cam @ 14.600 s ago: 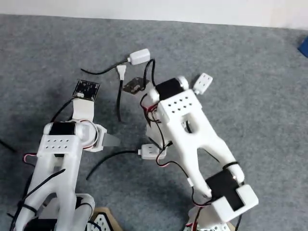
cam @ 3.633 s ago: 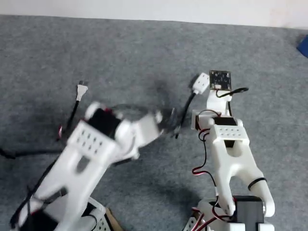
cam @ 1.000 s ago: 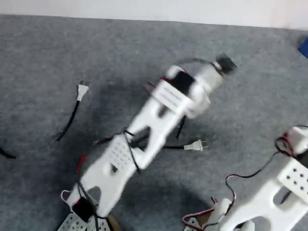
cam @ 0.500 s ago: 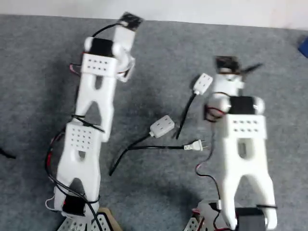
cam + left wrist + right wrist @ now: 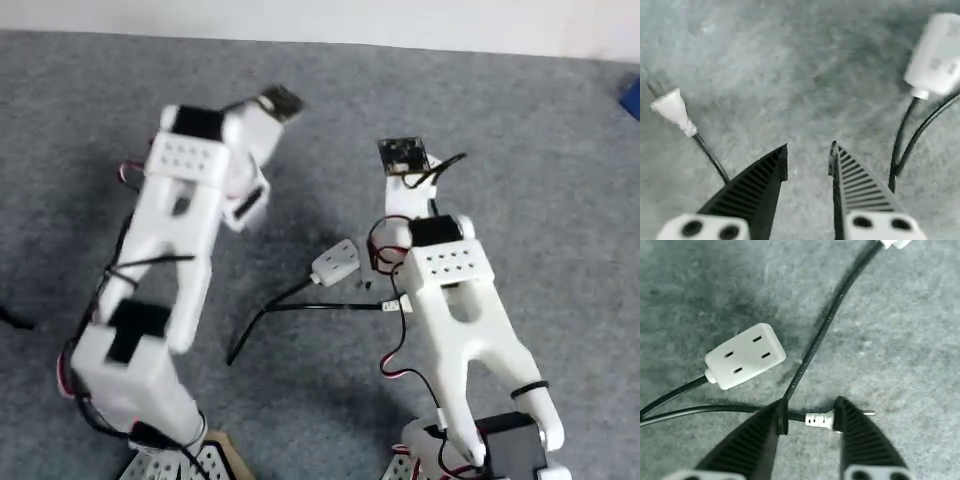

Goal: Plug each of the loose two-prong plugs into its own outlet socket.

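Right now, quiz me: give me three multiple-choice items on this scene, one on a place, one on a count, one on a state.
1. Where is the plug in the right wrist view? A. In a socket. B. Between the right gripper's fingers. C. On top of a socket.
2. How many slots show on the outlet socket? A. Two. B. Four. C. Six.
3. What state is the left gripper in? A. Shut on a plug. B. Shut on a cable. C. Open, empty.
Answers: 1 B, it lies loose between the open fingers; 2 B, two pairs on its face; 3 C, bare carpet shows between its fingers.
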`<state>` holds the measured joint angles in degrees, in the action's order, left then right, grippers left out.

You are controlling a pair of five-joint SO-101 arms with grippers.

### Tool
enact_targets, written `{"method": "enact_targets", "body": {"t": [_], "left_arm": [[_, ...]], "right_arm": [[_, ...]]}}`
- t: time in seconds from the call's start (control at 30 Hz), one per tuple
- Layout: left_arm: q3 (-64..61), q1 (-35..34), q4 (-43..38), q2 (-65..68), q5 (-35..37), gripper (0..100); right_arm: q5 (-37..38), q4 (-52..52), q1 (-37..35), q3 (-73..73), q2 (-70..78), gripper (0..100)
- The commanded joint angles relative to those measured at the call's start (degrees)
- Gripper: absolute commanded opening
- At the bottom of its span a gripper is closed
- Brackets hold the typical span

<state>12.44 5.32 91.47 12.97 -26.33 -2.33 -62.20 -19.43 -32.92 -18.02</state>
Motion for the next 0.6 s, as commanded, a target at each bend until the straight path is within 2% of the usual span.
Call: {"method": "enact_targets", "body": {"t": [0.0, 0.1, 0.2, 0.37, 0.57], "left_arm": [[-19.65, 6.64, -12.22, -9.63, -4.4, 21], [-24.31, 9.1, -18.2, -9.98, -4.48, 29], [-24.75, 10.95, -19.87, -9.89, -4.4, 31], [-24.57, 14.29, -24.26, -9.89, -4.22, 31], [-25.01, 19.03, -26.02, -9.8, -4.13, 31]], "right_arm": [[-0.44, 1.1, 0.4, -0.13, -0.22, 13.0], [-0.44, 0.04, 2.51, 0.22, -0.31, 20.3], [-0.35, -1.54, 3.38, -0.13, -3.03, 27.9], [-0.35, -1.36, 3.56, -2.95, -11.56, 28.9], [2.11, 0.75, 4.62, -8.31, -14.2, 28.9]]}}
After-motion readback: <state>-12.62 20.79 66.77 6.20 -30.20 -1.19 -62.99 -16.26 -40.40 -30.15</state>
